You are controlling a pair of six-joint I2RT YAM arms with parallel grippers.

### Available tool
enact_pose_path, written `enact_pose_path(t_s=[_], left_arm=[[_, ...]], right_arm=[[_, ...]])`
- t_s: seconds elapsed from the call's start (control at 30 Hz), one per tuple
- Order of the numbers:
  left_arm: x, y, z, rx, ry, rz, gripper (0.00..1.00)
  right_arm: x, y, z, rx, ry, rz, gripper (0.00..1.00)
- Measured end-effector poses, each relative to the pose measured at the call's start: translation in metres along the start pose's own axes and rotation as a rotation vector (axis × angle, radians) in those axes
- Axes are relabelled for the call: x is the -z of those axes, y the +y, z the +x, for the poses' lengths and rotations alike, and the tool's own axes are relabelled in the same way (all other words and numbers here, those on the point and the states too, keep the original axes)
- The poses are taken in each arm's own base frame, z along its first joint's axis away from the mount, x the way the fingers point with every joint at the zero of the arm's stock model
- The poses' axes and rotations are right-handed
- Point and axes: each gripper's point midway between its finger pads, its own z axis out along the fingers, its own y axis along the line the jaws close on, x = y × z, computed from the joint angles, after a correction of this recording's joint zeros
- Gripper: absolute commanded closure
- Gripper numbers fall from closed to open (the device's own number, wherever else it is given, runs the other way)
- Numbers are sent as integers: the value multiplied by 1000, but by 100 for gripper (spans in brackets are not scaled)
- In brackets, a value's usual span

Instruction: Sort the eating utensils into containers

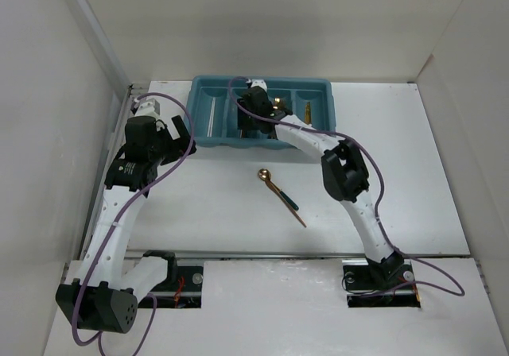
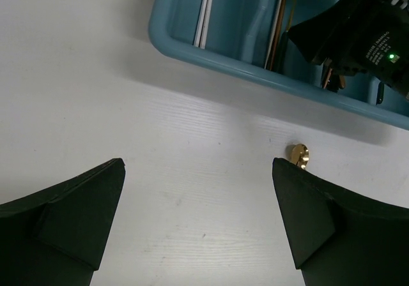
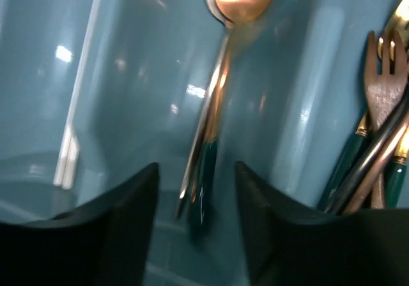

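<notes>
The teal tray (image 1: 208,136) stands at the far middle of the table. My right gripper (image 1: 256,102) is down inside it, jaws open and apart from the utensils. In the right wrist view the gripper (image 3: 197,196) straddles a copper spoon with a dark green handle (image 3: 214,107) that lies in a compartment. White chopsticks (image 3: 80,94) lie one compartment left and forks (image 3: 380,133) one right. A spoon (image 1: 274,185) lies on the table below the tray, over a thin copper utensil (image 1: 299,219). My left gripper (image 1: 171,133) is open and empty left of the tray, over bare table (image 2: 198,190).
White walls close in the table on the left, back and right. In the left wrist view the tray's near rim (image 2: 243,72) crosses the top, with the right arm's black wrist (image 2: 364,37) above it and the loose spoon's bowl (image 2: 298,153) beside my right finger.
</notes>
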Motion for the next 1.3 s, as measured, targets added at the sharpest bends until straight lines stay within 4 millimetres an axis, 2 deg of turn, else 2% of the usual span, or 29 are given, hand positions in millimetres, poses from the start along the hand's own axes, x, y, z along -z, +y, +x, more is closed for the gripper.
enact_pose_path(t_s=[0.03,0.1,0.17,0.23,0.27,0.3,0.33,0.37,0.43,0.5,0.53,0.7,0.77,0.8,0.9,1.1,1.2,1.3], left_arm=[[0,0,0,-1,-1,-1,0],[0,1,0,-4,-2,-5,0],[0,2,-1,-7,-3,-8,0],[-1,2,0,-10,-2,-9,0],[-1,2,0,-11,-1,-9,0],[-1,2,0,-12,0,-10,0],[-1,2,0,-13,0,-10,0],[-2,3,0,-14,1,-11,0],[-2,3,0,-17,2,-12,0],[-2,3,0,-25,2,-13,0],[-2,4,0,-33,2,-13,0],[-4,7,1,-97,6,-19,0],[-6,11,0,-122,7,-32,0],[-7,12,0,-129,8,-40,0],[-7,19,-2,-147,0,-74,0],[-7,27,-5,-155,-15,-117,0],[-6,28,-5,-155,-15,-125,0],[-5,29,-5,-155,-16,-129,0]], right_arm=[[1,1,1,4,7,-10,39],[9,5,-4,29,4,-36,39],[25,9,-13,88,-7,-60,40],[51,9,-22,172,-13,-83,55],[69,10,-26,209,-17,-96,78],[87,9,-28,247,-17,-107,90],[107,7,-28,281,-9,-119,96],[130,3,-26,312,2,-129,96],[161,-7,-14,354,22,-141,87],[184,-25,17,389,90,-143,73],[191,-36,37,403,138,-138,71],[201,-92,154,458,461,-89,69],[205,-104,182,466,550,-80,69],[206,-107,190,467,572,-80,69],[207,-109,198,465,590,-87,69],[200,-102,196,454,565,-113,69],[200,-101,195,447,558,-112,60],[201,-99,190,453,536,-124,58]])
